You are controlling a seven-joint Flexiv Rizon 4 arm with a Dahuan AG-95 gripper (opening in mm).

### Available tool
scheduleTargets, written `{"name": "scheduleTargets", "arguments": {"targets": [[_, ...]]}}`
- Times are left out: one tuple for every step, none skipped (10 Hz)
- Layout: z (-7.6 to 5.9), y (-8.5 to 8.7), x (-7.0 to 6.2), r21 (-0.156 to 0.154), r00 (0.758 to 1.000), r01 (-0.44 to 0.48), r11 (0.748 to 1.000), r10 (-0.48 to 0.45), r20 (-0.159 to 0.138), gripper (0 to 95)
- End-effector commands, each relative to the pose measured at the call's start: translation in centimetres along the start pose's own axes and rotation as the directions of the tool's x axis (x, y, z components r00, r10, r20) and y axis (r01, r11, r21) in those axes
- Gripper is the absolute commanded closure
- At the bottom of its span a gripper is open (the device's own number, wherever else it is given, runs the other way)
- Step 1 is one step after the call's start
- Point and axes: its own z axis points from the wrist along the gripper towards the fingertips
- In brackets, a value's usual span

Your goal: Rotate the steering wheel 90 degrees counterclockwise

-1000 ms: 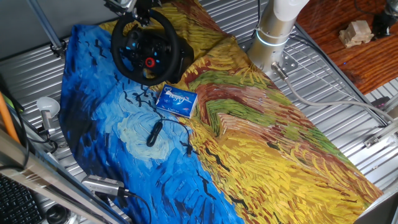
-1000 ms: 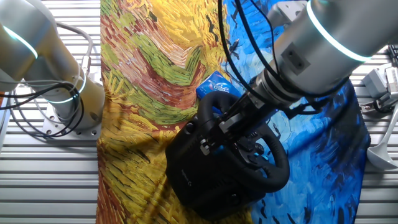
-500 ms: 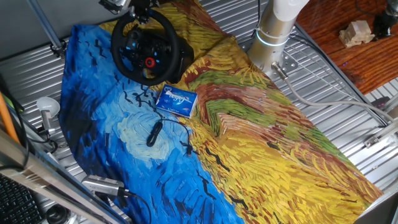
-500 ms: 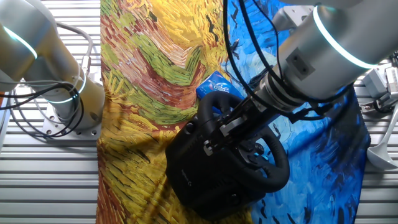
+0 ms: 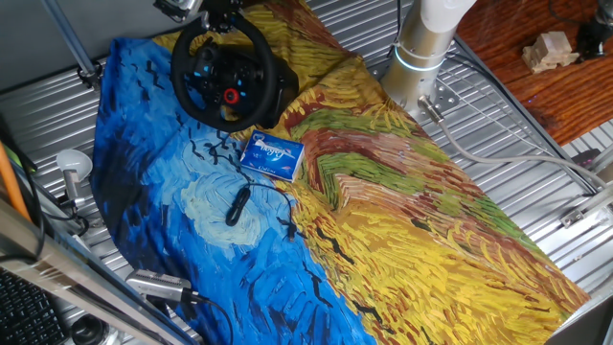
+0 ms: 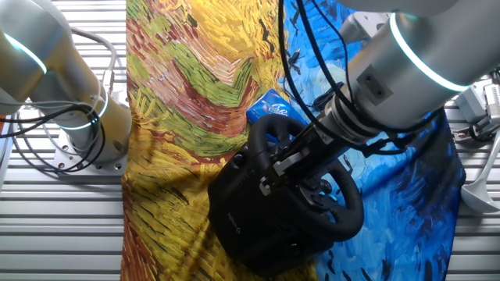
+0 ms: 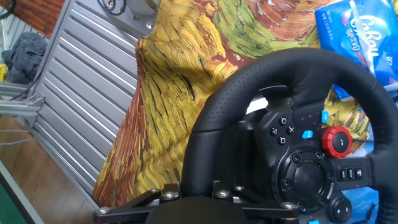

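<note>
The black steering wheel (image 5: 222, 72) stands on its bulky black base at the far left of the painted cloth. Its hub has a red knob (image 5: 231, 95) and blue buttons. My gripper (image 5: 215, 14) is at the top of the rim. In the other fixed view the gripper (image 6: 269, 170) sits on the rim of the wheel (image 6: 349, 212). In the hand view the rim (image 7: 249, 81) runs down between my fingers (image 7: 169, 190), and the gripper (image 7: 193, 190) is closed on it. The red knob (image 7: 336, 141) shows at the right.
A small blue packet (image 5: 271, 154) lies just in front of the wheel, and a thin black cable with plug (image 5: 238, 203) lies nearer. The arm's base (image 5: 421, 53) stands beside the cloth. A second arm base (image 6: 70, 109) stands at the left. Wooden blocks (image 5: 548, 50) lie on a side table.
The arm has shifted slightly in the other fixed view. The wheel has not visibly turned, and the grip on the rim is the same.
</note>
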Motion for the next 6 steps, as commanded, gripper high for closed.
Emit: {"name": "scheduleTargets", "arguments": {"targets": [[0.11, -0.10, 0.03, -0.002, 1.000, -0.004, 1.000, 0.004, -0.002, 95.0], [0.11, -0.10, 0.03, -0.005, 1.000, -0.003, 1.000, 0.003, -0.003, 95.0], [0.11, -0.10, 0.03, -0.005, 1.000, 0.006, 1.000, -0.006, -0.002, 95.0], [0.11, -0.10, 0.03, -0.004, 1.000, 0.025, 1.000, -0.026, -0.002, 95.0], [0.11, -0.10, 0.03, -0.002, 0.999, 0.039, 0.999, -0.039, -0.003, 95.0], [0.10, -0.08, 0.06, 0.003, 0.999, 0.053, 0.999, -0.053, -0.009, 95.0]]}}
